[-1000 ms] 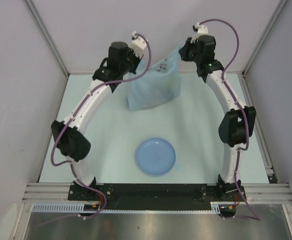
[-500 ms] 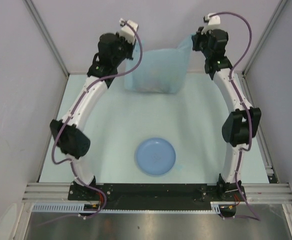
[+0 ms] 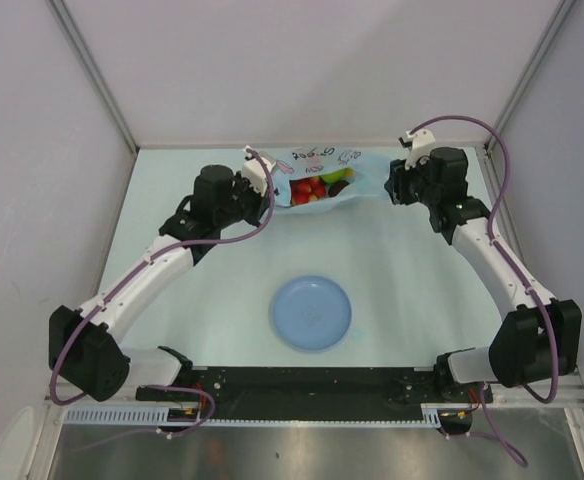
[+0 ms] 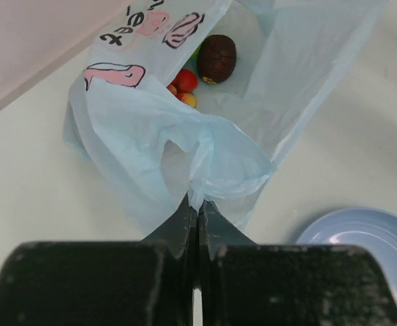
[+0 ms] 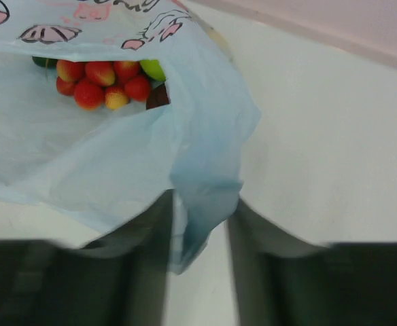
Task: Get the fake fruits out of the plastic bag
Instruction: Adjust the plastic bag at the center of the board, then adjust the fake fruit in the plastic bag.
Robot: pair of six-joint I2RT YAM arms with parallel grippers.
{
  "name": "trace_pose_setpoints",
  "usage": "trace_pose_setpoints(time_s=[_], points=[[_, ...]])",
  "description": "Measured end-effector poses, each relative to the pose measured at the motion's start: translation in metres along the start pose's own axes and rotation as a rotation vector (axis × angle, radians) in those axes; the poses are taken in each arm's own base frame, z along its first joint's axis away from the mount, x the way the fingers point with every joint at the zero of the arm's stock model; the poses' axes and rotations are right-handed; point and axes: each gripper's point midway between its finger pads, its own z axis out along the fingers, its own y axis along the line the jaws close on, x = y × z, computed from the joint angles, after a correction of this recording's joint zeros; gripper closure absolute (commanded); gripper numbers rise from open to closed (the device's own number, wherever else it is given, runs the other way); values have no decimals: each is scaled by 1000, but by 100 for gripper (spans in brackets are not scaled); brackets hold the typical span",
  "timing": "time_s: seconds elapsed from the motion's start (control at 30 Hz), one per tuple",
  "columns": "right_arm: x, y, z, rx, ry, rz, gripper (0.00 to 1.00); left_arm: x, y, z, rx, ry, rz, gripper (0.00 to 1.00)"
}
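Robotics lab test cell, plain lilac wall panels [image 3: 302, 70] enclosing a pale table [image 3: 222, 290], aluminium profile posts [image 3: 92, 75] framing the corners, white left arm [image 3: 142, 270] and right arm [image 3: 492, 255] sitting bolted to a black base plate [image 3: 312, 385], purple cables [image 3: 262, 215] looping along them.

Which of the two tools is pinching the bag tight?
The left tool, jaws pressed together on the plastic bag; the right tool has its jaws apart.

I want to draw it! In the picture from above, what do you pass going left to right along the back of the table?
Left gripper → plastic bag holding the fake fruits → right gripper.
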Motion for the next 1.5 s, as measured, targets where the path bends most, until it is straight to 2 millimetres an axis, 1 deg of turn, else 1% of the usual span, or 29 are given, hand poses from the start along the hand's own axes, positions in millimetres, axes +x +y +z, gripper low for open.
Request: trace_pose_setpoints(time_s=[0.03, 0.07, 0.1, 0.13, 0.17, 0.23, 0.27, 0.3, 0.33, 0.37, 0.4, 0.47, 0.5, 0.53, 0.57, 0.6, 0.63, 0.7, 0.73, 0.8, 0.87, 0.9, 1.0, 1.03, 1.13, 1.2, 1.33, 1.4, 1.5], points=[[4, 3, -4, -6, 15, 0, 31, 0, -5, -3, 10, 2, 1, 100], [4, 4, -9, -8, 19, -5, 29, -1, -9, -6, 18, -2, -3, 100], [1, 7, -14, -12, 10, -14, 28, -3, -11, -7, 23, -7, -7, 100], [-7, 13, -20, -20, -15, -35, 27, -5, -12, -9, 25, -9, -15, 100], [-18, 22, -26, -35, -49, -62, 27, -6, -12, -10, 26, -9, -21, 100], [-40, 48, -38, -85, -120, -114, 28, -9, -13, -12, 25, -11, -35, 100], [-56, 66, -46, -119, -171, -146, 29, -9, -13, -13, 24, -12, -41, 100], [-67, 77, -49, -142, -204, -160, 31, -10, -13, -13, 24, -14, -43, 100], [-83, 93, -53, -176, -256, -176, 32, -11, -13, -13, 24, -15, -44, 100], [-92, 102, -54, -194, -284, -183, 38, -11, -13, -14, 24, -16, -44, 100], [-100, 110, -54, -206, -312, -185, 41, -11, -13, -14, 24, -16, -44, 100], [-107, 121, -43, -218, -339, -178, 46, -11, -13, -14, 24, -16, -44, 100], [-107, 123, -32, -216, -342, -162, 52, -11, -13, -14, 25, -16, -44, 100], [-104, 126, -21, -215, -333, -146, 65, -11, -13, -14, 24, -16, -44, 100], [-97, 126, -5, -208, -313, -130, 69, -11, -13, -14, 24, -16, -44, 100], [-87, 128, 16, -204, -287, -112, 72, -11, -13, -14, 24, -16, -45, 100], [-77, 128, 30, -195, -258, -111, 78, -11, -13, -14, 22, -16, -45, 100], [-44, 129, 60, -188, -175, -115, 84, -11, -12, -14, 16, -16, -50, 100], [-28, 129, 72, -185, -133, -119, 85, -11, -11, -14, 12, -16, -51, 100], [0, 127, 85, -180, -56, -125, 85, -12, -10, -15, 4, -18, -53, 100], [21, 125, 88, -180, -4, -128, 85, -13, -9, -16, -6, -21, -58, 100], [32, 125, 86, -182, 19, -131, 85, -13, -8, -16, -10, -22, -60, 100], [64, 126, 76, -196, 83, -148, 85, -14, -8, -17, -11, -26, -65, 100], [83, 127, 69, -203, 123, -152, 84, -14, -9, -18, -12, -29, -65, 100], [110, 132, 59, -221, 188, -157, 83, -7, -10, -20, -10, -19, -68, 100], [113, 133, 58, -223, 194, -159, 82, 0, -12, -20, -6, -5, -70, 100], [97, 130, 64, -203, 142, -159, 81, 25, -17, -21, 5, 44, -83, 100], [79, 131, 72, -197, 101, -159, 81, 36, -19, -21, 8, 67, -91, 100], [50, 133, 93, -190, 34, -161, 81, 39, -19, -20, 6, 74, -101, 100]])
